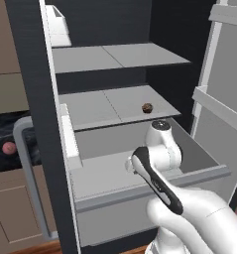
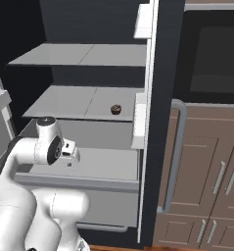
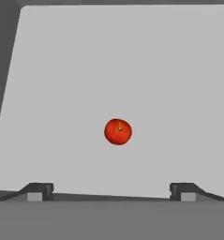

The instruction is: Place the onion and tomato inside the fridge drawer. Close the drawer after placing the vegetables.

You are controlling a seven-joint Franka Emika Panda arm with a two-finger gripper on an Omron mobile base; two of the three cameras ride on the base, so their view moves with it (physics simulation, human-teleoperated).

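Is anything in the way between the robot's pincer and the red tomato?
No, nothing visible is. In the hand view the tomato lies alone on the bare grey floor of the fridge drawer, ahead of the open pincer, with empty space between them.

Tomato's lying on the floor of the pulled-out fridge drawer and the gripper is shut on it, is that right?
Not quite. The tomato does lie on the floor of the pulled-out fridge drawer, but the gripper is open, not shut on it. The hand view shows the fingertips spread wide with the tomato lying free on the drawer floor beyond them.
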